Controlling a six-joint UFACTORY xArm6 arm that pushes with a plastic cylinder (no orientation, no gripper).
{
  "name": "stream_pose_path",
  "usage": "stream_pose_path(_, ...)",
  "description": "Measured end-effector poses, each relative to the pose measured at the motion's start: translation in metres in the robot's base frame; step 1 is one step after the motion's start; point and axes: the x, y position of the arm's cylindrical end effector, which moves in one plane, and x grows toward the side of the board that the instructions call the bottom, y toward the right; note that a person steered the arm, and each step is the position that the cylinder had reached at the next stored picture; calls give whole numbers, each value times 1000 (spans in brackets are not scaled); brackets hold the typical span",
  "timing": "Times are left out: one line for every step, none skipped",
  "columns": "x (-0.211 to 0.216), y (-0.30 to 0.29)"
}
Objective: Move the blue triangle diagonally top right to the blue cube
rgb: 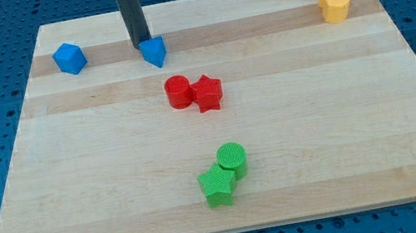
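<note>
The blue triangle (153,52) lies near the view's top, a little left of centre. The blue cube (70,58) sits at the view's top left, well to the left of the triangle. My tip (141,43) stands at the triangle's upper left edge, touching or almost touching it. The dark rod rises straight up out of the view's top.
A red cylinder (178,92) and a red star (207,93) sit together below the triangle. A green cylinder (232,157) and a green star (218,185) sit near the view's bottom centre. Two yellow blocks (334,1) stand at the top right. The wooden board (366,149) lies on a blue perforated table.
</note>
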Motion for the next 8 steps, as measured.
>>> stream_pose_path(9, 56)
stream_pose_path(30, 87)
stream_pose_path(40, 98)
stream_pose_path(49, 101)
stream_pose_path(58, 84)
stream_pose_path(58, 64)
stream_pose_path(47, 45)
stream_pose_path(14, 23)
